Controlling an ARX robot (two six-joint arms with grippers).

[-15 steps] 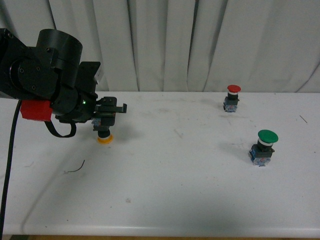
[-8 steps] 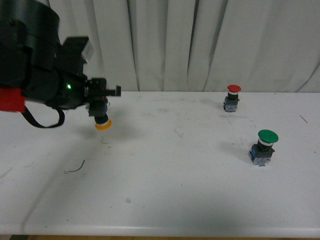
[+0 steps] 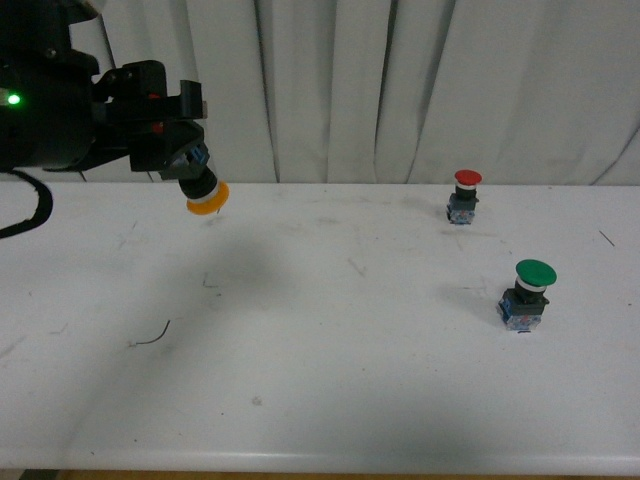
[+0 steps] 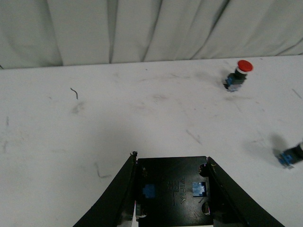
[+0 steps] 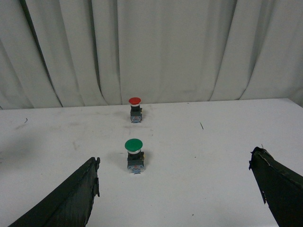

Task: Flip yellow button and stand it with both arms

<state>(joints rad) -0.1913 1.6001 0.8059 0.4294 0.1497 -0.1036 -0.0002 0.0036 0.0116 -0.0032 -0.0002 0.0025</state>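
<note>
Front view, upper left of frame: the left arm [image 3: 50,125] fills the corner, black, with a green light [image 3: 14,98] lit on its housing. The left claw [image 3: 188,158] is closed on the yellow button [image 3: 203,187], gripping it by the blue-grey base. The button hangs clear of the desk [image 3: 320,400], tilted, with its orange-yellow cap pointing down and to the right, in front of the line where the desk meets the curtain [image 3: 400,90]. A soft shadow [image 3: 235,272] lies on the desk below and slightly right of the button. Lower left: a thin dark thread [image 3: 152,336] lies on the surface. Centre: faint scuff marks [image 3: 355,266]. Right of centre, near the back edge: the red button [image 3: 466,195], upright, cap up. Further right and lower in the frame: the green button [image 3: 530,292], upright, cap up, well apart from the red one. Left wrist view, bottom centre: the two fingers [image 4: 118,198] sit against either side of a black block with blue spots, which looks like the held button's base end; the cap is hidden here. Right wrist view: the right claw [image 5: 174,160] is spread wide, its fingers at the lower left and lower right corners, and it holds nothing. The green button stands on the desk ahead, the red one behind it.
</note>
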